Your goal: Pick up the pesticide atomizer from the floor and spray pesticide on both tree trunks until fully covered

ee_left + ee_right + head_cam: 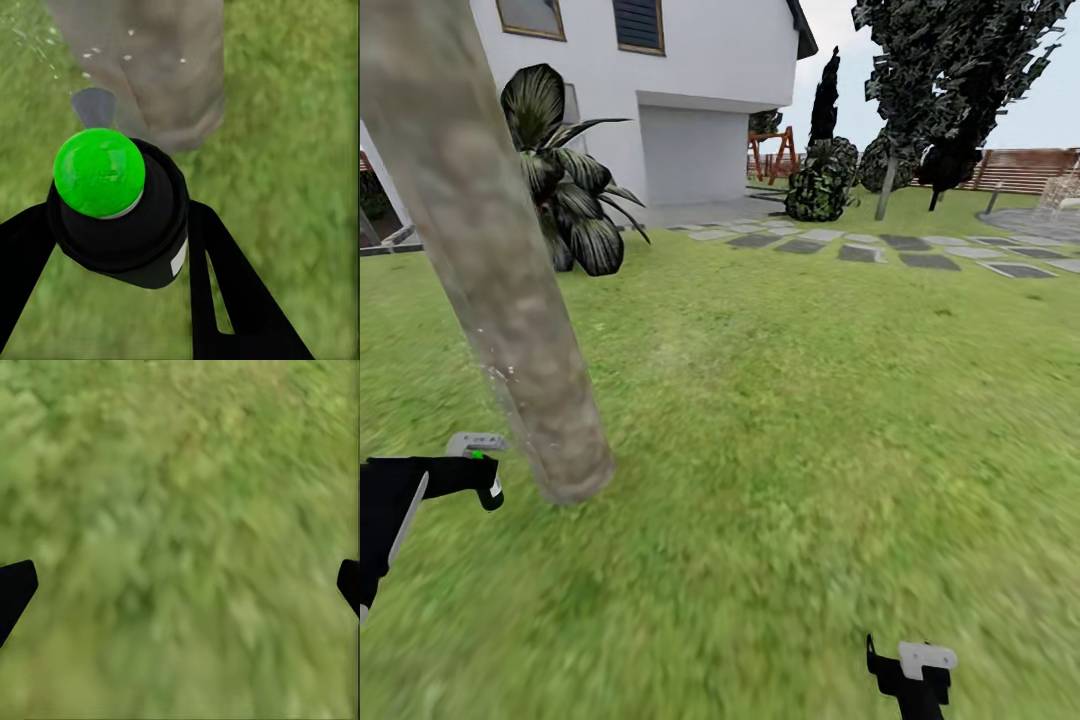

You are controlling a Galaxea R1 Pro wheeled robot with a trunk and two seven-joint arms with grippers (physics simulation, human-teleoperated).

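Left gripper (120, 225) clamps atomizer (112, 202), nozzle aimed at trunk (490, 270) base just ahead; trunk leans, left arm nearer. Right gripper (180, 585) open over lawn (810, 400).

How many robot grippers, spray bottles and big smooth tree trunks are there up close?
Grippers: 2, the left gripper and the right gripper
Spray bottles: 1, the atomizer
Big smooth trunks up close: 1, the tree trunk
Total: 4

The tree trunk (490, 260) runs off the top edge. The left gripper (124, 255) holds the atomizer (120, 206) body. The grass (180, 540) looks blurry.
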